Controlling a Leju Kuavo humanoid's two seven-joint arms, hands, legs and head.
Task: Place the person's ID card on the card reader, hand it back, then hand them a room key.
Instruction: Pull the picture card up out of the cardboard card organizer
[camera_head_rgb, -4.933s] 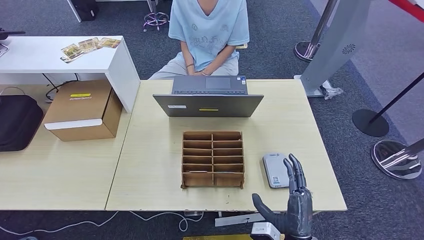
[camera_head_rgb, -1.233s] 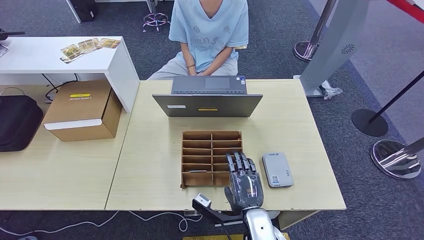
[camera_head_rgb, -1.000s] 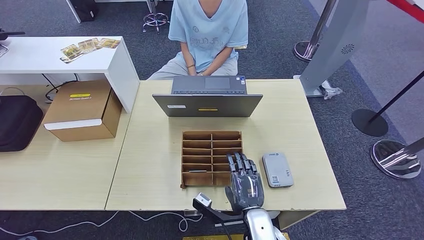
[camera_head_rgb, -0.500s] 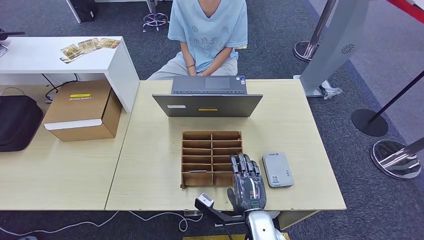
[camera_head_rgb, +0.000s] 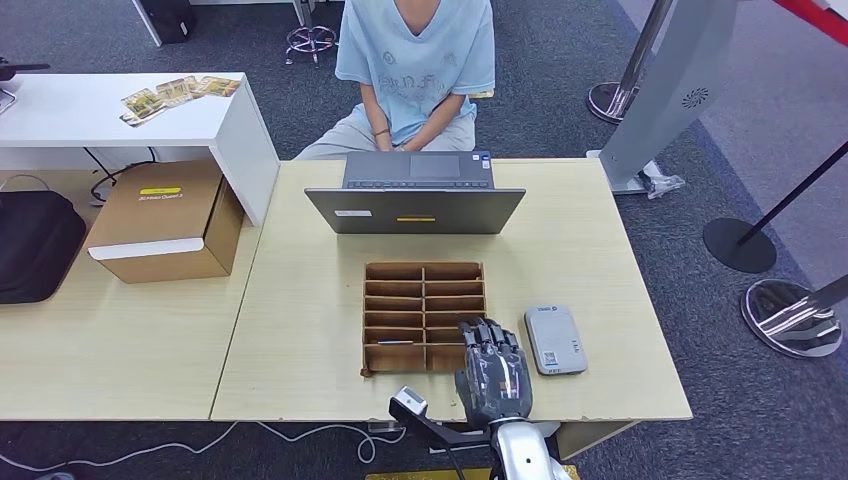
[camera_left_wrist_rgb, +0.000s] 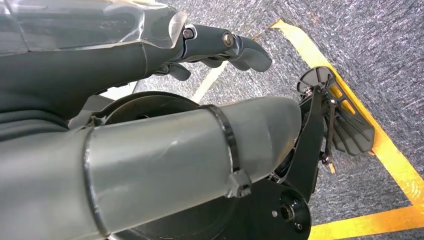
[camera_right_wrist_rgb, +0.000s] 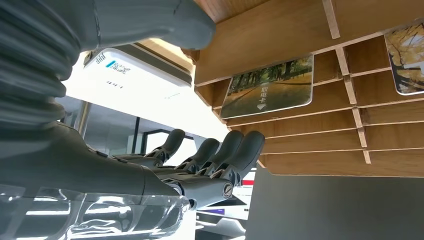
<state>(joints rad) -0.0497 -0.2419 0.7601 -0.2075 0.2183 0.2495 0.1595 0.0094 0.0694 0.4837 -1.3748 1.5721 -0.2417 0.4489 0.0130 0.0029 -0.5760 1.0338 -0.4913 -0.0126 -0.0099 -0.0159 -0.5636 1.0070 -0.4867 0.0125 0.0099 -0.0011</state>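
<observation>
— Two stages look unfinished from where I stand. The worktop (camera_head_rgb: 300, 330) carries the laptop (camera_head_rgb: 415, 208), and the person (camera_head_rgb: 415, 60) sits behind it, hands in their lap, holding no card that I can see.

— And the reader?

— The card reader (camera_head_rgb: 553, 339) lies bare, no ID card on it. I'd judge we're at the room-key part.

— Where are the keys?

— In the wooden rack (camera_head_rgb: 425, 318): one key card (camera_right_wrist_rgb: 267, 93) leans in a near slot, another (camera_right_wrist_rgb: 410, 57) sits in the neighbouring one.

— Is the robot holding one?

— No. The right hand (camera_head_rgb: 493, 372) hovers over the rack's near right corner, fingers (camera_right_wrist_rgb: 235, 152) loosely curled and holding nothing. The left hand (camera_left_wrist_rgb: 220, 47) hangs low, fingers bent, nothing in them.
</observation>
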